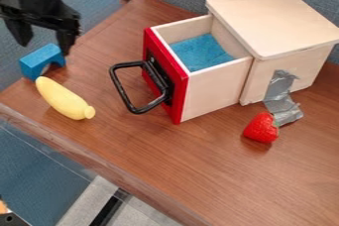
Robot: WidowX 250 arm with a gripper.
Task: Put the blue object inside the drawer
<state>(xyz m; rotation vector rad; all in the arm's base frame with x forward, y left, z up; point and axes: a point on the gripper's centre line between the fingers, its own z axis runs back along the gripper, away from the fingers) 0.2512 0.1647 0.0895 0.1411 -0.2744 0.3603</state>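
1. The gripper [44,48] is hanging, its jaws standing wide apart.
2. The blue arch block [36,61] is resting on the surface [165,160] just below the jaws.
3. The drawer [215,91] is sitting open, right of the jaws.

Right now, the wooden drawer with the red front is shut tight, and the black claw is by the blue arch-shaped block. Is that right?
Not quite: the wooden drawer with the red front isn't shut. The camera view shows it pulled open, its blue bottom visible. The black claw is by the blue arch-shaped block.
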